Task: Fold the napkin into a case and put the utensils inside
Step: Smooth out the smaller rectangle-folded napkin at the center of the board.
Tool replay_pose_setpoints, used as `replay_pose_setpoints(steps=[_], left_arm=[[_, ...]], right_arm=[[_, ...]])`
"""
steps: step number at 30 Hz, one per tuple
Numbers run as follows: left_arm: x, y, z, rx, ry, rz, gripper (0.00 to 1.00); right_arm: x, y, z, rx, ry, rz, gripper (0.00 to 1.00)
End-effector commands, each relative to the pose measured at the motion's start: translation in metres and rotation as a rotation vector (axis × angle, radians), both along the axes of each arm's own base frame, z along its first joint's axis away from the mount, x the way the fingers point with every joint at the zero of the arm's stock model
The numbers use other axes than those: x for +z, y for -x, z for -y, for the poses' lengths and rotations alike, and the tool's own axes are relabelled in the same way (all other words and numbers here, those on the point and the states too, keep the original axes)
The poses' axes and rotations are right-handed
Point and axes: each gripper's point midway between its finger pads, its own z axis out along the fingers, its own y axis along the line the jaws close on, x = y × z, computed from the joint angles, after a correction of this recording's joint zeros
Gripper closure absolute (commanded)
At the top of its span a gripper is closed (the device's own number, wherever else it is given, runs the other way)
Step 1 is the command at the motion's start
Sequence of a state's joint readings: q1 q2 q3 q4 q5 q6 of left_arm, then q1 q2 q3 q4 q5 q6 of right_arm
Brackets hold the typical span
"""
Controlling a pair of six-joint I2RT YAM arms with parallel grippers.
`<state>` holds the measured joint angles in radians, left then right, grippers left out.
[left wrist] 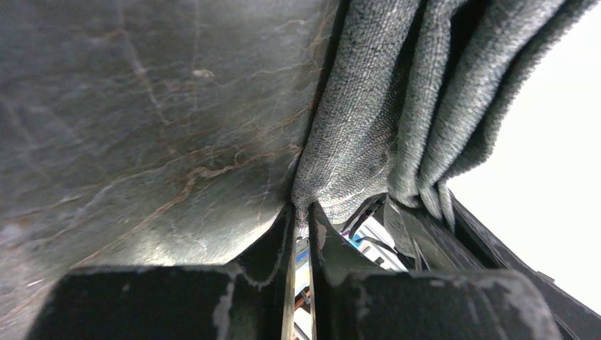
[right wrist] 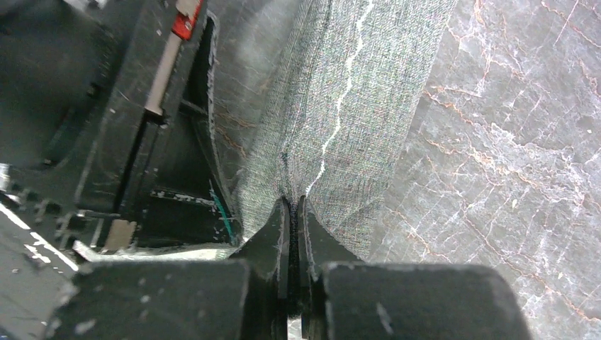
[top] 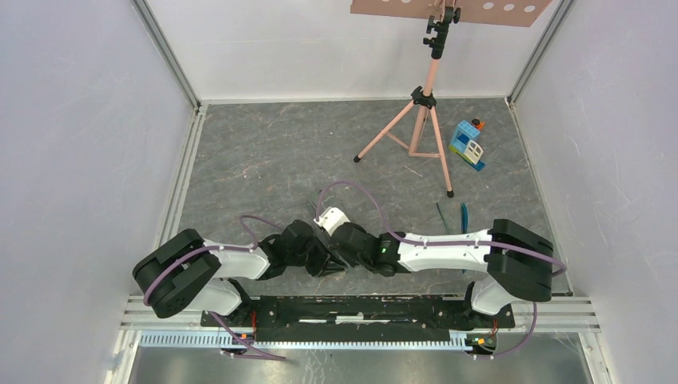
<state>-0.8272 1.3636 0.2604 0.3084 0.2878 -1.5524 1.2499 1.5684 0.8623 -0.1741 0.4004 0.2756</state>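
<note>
While left hand (left wrist: 301,212) pinches napkin (left wrist: 361,127), right hand (right wrist: 293,207) clamps it too, tightly.

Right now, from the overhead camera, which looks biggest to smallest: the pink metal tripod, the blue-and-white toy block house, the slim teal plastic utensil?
1. Pink metal tripod, largest, though it rises toward the camera.
2. Blue-and-white toy block house.
3. Slim teal plastic utensil, smallest.

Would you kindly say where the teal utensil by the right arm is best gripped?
Probably mid-handle, from straight above, pinching across its narrow width: the teal utensil lies flat on the floor, long and slim, with room on both sides.
</note>
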Motion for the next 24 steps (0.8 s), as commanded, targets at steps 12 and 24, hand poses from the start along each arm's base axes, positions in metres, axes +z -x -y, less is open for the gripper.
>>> replay_pose_setpoints(steps=[12,24], left_arm=[[-0.014,-0.001,-0.004,0.058,-0.065,0.006,0.94],[0.012,-0.005,-0.025,0.001,-0.071,0.234,0.66]], right_arm=[[-0.014,0.002,-0.023,-0.103,-0.232,-0.124,1.0],[-0.022,0.01,-0.004,-0.083,-0.315,-0.228,0.56]])
